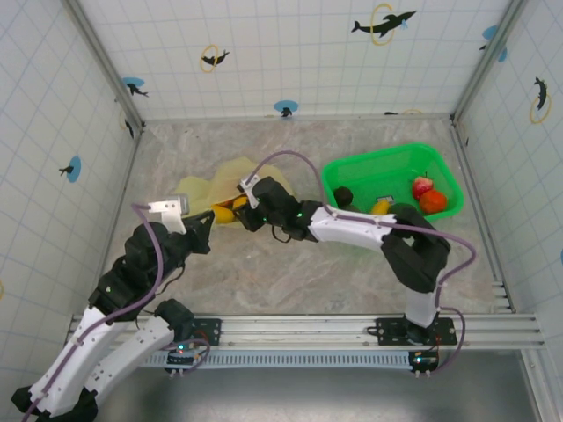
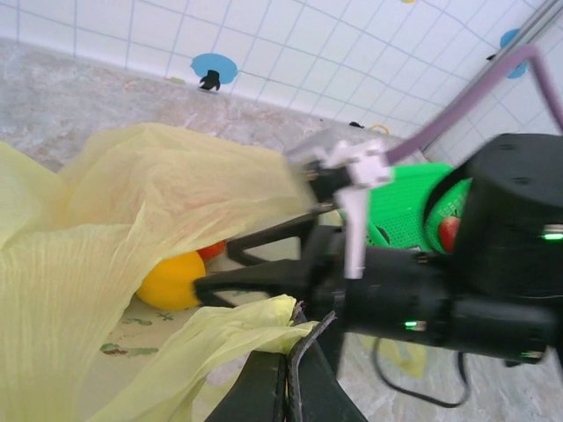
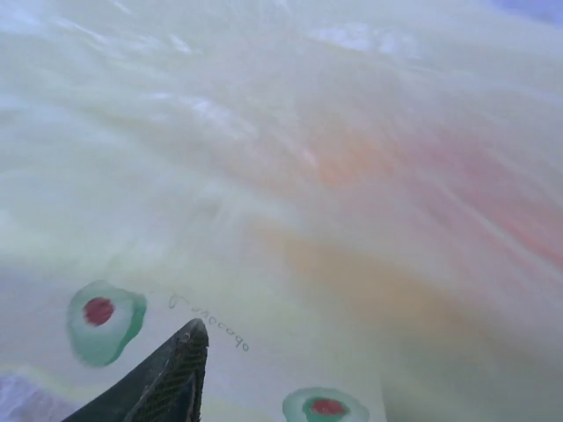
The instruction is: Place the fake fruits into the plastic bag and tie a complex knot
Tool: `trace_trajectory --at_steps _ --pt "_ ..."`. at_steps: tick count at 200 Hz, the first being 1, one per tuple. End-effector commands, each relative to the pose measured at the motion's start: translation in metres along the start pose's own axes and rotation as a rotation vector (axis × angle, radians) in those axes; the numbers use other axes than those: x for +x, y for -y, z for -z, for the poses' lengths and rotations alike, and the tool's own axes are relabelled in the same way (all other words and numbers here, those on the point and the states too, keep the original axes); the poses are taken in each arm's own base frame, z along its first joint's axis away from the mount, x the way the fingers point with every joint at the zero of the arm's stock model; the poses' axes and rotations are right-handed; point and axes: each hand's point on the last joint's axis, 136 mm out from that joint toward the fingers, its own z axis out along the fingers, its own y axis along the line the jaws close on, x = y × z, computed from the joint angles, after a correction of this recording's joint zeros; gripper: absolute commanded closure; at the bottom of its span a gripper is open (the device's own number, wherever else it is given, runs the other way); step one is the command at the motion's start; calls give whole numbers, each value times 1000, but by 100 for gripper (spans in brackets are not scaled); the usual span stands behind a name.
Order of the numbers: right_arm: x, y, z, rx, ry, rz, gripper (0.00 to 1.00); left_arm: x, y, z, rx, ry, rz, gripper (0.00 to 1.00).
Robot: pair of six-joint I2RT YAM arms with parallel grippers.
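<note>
At ten o'clock from the worktop (image 1: 290, 272) centre, the plastic bag (image 1: 201, 186) is lying, holding a yellow fruit (image 2: 171, 280). The left jaws are pinching its film at eight o'clock, while the right jaws are standing spread inside its mouth.

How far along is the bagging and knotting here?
Done: a yellow fruit and a reddish fruit lie in the plastic bag. In hand: the left gripper pinches the bag's edge, and the right gripper, open, reaches inside. Left: other fruits sit in the green basket; no knot yet.
</note>
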Motion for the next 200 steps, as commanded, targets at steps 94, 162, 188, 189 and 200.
trace_trajectory --at_steps 94,162,188,189,200 --pt "-54 -21 150 -474 257 2 38 -9 30 -18 114 -18 -82 100" --pt "-19 219 195 380 240 -452 40 -13 51 -22 213 -23 -117 100" --pt "35 316 238 788 94 -567 38 -12 55 -22 240 -22 -133 100" --pt "37 319 239 798 86 -565 38 -12 55 -22 241 -22 -133 100" --pt "52 341 251 900 26 -546 37 -9 55 -23 247 -27 -142 100"
